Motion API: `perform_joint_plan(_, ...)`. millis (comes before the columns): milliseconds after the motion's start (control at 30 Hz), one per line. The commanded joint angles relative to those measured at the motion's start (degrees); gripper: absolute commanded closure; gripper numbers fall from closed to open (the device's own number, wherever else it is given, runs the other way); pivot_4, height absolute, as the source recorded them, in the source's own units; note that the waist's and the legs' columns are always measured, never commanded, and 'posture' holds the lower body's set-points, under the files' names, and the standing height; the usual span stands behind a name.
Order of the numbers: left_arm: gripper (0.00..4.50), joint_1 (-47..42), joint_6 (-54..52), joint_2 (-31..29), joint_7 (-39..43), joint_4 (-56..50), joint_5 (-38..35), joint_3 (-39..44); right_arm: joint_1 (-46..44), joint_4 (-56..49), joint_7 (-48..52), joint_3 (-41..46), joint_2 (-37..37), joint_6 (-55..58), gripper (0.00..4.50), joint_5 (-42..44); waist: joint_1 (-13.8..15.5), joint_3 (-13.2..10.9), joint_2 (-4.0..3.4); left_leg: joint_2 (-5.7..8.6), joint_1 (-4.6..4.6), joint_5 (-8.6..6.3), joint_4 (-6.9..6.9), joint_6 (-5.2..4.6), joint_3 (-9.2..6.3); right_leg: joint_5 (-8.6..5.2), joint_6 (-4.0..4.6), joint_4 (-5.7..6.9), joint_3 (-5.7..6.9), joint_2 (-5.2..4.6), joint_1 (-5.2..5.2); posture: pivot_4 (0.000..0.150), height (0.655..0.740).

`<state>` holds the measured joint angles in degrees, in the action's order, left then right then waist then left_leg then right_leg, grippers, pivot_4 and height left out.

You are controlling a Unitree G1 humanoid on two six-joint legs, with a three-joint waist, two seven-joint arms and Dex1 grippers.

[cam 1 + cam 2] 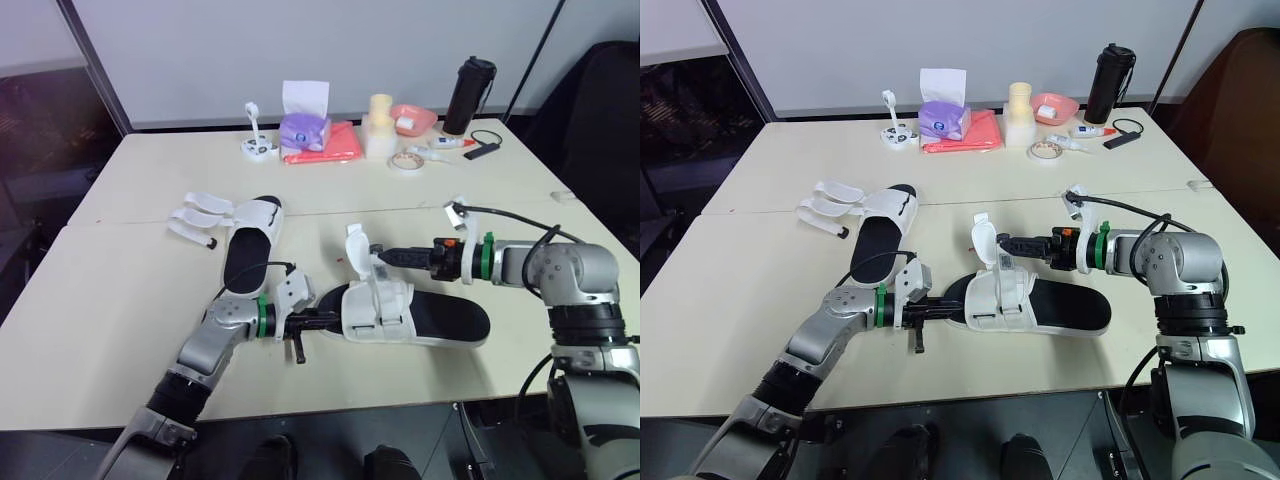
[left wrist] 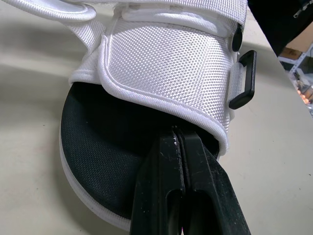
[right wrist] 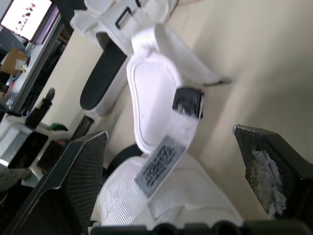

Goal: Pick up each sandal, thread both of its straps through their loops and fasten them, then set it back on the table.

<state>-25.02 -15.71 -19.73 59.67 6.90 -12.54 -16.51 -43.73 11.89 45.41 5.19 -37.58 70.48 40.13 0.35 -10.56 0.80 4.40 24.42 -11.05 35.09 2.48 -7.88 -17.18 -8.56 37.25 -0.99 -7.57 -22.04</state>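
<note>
Left gripper (image 1: 333, 321), its two black fingers pressed together, meets the left end of the near sandal (image 1: 440, 318) in the head camera's view. The sandal lies flat on the cream table (image 1: 120, 330), its white upper toward the left. Right gripper (image 1: 381, 256) extends in from the right, level with the raised strap (image 1: 355, 247) that stands upright above that upper. A far sandal (image 1: 250, 250) lies farther back and to the left, its open straps (image 1: 195, 215) splayed leftward on the table. Along the table's far edge sit a purple tissue pack (image 1: 305, 130), a red cloth (image 1: 330, 146), a tape roll (image 1: 406, 161), a pink bowl (image 1: 412, 118) and a black bottle (image 1: 468, 95).

From the left wrist, the fingers (image 2: 156, 186) show no gap between them. Their tips rest at the hem of the woven white upper, over the black footbed (image 2: 102, 147). A black buckle (image 2: 243, 81) sits on the upper's side.

From the right wrist, the fingers (image 3: 78, 171) are spread wide, one on either side of the raised strap, neither touching it. The strap carries a grey label (image 3: 159, 166) and a black tab (image 3: 188, 103), and the far sandal lies on the table beyond it.
</note>
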Motion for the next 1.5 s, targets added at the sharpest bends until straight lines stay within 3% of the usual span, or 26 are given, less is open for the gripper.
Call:
perform_joint_plan(33, 4.50, 0.90, -0.74, -0.05, -0.09, 1.13, 1.08, -1.33, -1.95, 1.13, 0.45, -0.58, 0.54, -1.25, 0.05, -1.12, -0.01, 0.00, 0.00, 0.00, 0.00, 0.00, 0.00, 0.00, 0.00, 0.00, 0.00, 0.00, 0.00, 0.00, 0.00, 0.150, 0.7400)
perform_joint_plan(367, 4.50, 1.41, -1.09, -0.18, -0.38, 0.37, 0.95, -1.18, -4.99, 7.50, 2.37, -3.23, 3.30, -5.12, 0.05, -4.83, -0.06, 0.00, 0.00, 0.02, 0.00, 0.00, 0.01, 0.00, 0.00, 0.00, 0.00, 0.00, 0.00, 0.00, 0.01, 0.150, 0.7400)
perform_joint_plan(467, 4.50, 1.61, -1.16, -0.24, -0.44, 0.20, 0.96, -1.16, -5.27, 6.74, 2.87, -3.45, 3.88, -4.82, 0.94, -4.80, -0.21, 0.00, 0.00, 0.02, 0.00, 0.00, 0.00, 0.00, -0.01, 0.00, 0.00, 0.01, 0.00, 0.00, -0.01, 0.150, 0.7400)
perform_joint_plan(667, 4.50, 1.49, -1.10, -0.09, -0.48, 0.34, 1.02, -1.16, -4.90, 5.21, 3.08, -4.02, 4.90, -4.81, 4.12, -5.09, -0.19, 0.00, 0.00, 0.02, 0.00, 0.00, 0.00, 0.00, -0.01, 0.00, -0.01, 0.01, 0.00, 0.00, -0.01, 0.150, 0.7400)
perform_joint_plan(700, 4.50, 1.46, -1.08, -0.08, -0.46, 0.38, 1.03, -1.16, -4.81, 4.87, 3.11, -4.08, 5.03, -4.79, 4.46, -5.09, -0.20, 0.00, 0.00, 0.02, 0.00, 0.00, 0.00, 0.00, -0.01, 0.00, 0.00, 0.02, 0.00, 0.00, -0.01, 0.150, 0.7400)
perform_joint_plan(933, 4.50, 1.41, -1.04, 0.09, -0.53, 0.40, 1.08, -1.26, -2.90, 0.53, 2.95, -3.14, 3.76, -4.32, 4.46, -4.66, -0.16, 0.00, -0.01, 0.02, 0.00, 0.00, 0.00, 0.00, -0.01, 0.00, -0.01, 0.02, 0.00, 0.00, -0.02, 0.150, 0.7400)
perform_joint_plan(1267, 4.50, 2.23, -1.16, 0.11, -0.72, -0.08, 0.99, -1.46, 4.41, -15.49, -3.56, 8.64, 3.80, 1.29, 4.46, 2.25, -0.04, 0.00, 0.00, 0.01, 0.01, 0.00, -0.02, 0.00, -0.02, 0.00, -0.01, 0.02, -0.01, -0.01, -0.03, 0.150, 0.7400)
perform_joint_plan(1500, 4.50, 1.89, -0.92, 0.10, -0.34, 0.35, 1.07, -1.74, 6.57, -13.94, -8.41, 10.25, 4.87, 0.39, 4.46, 1.45, -0.01, 0.00, -0.01, 0.01, 0.01, 0.00, -0.01, 0.00, -0.01, 0.00, 0.00, 0.03, -0.01, -0.01, -0.02, 0.150, 0.7400)
